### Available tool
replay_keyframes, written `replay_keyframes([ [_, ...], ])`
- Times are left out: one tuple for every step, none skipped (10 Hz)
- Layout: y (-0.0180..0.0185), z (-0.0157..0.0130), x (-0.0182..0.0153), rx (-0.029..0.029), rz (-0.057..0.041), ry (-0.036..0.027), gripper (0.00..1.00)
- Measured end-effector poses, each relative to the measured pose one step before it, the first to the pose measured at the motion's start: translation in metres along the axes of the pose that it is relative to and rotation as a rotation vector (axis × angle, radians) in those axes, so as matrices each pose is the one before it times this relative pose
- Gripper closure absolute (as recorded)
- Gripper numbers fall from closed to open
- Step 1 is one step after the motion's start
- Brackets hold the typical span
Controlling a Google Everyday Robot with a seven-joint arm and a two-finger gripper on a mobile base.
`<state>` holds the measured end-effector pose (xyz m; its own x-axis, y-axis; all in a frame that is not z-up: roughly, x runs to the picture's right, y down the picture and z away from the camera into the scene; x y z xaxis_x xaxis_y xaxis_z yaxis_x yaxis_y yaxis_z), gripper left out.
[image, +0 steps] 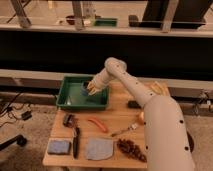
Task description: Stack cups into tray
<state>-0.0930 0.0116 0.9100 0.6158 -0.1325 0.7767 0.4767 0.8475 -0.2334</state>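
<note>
The large green tray (pixel 70 101) sits at the back left of the wooden table. My gripper (pixel 91 89) reaches down over the tray's middle from the right, the white arm bending above it. A small dark grey cup (pixel 85 86) sits at the fingertips, low inside the tray, and the gripper looks shut on it. I cannot tell whether the cup touches the tray floor. The gripper hides part of the cup.
On the table lie a black object (pixel 133 104), an orange fruit (pixel 141 118) partly behind the arm, a red-orange vegetable (pixel 98 124), a fork (pixel 125 131), a knife (pixel 76 142), a blue sponge (pixel 59 146), a grey cloth (pixel 99 149) and a brown cluster (pixel 131 148).
</note>
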Motion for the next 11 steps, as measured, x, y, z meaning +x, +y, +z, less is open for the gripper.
replay_keyframes([
  [0.00262,0.00661,0.00497,-0.00101,-0.00504,0.00306,1.0],
  [0.00085,0.00452,0.00401,0.00059,-0.00409,0.00292,1.0],
  [0.00228,0.0027,0.00643,0.00043,-0.00078,0.00433,1.0],
  [0.00414,0.00022,0.00933,0.00126,0.0021,0.00637,1.0],
  [0.00116,-0.00098,0.00411,0.0014,-0.00181,0.00606,1.0],
  [0.00008,0.00075,0.00303,0.00013,-0.00544,0.00692,1.0],
  [-0.00152,0.00135,0.00146,0.00031,-0.00721,0.00574,1.0],
  [-0.00081,-0.001,0.00154,0.0013,-0.00345,0.00461,1.0],
  [-0.00091,-0.00082,0.00075,0.00109,-0.00426,0.00347,1.0],
  [-0.00171,-0.00189,-0.00029,0.00276,-0.00499,0.00332,1.0],
  [-0.00111,-0.00048,-0.00146,0.00194,-0.00595,0.00131,1.0],
])
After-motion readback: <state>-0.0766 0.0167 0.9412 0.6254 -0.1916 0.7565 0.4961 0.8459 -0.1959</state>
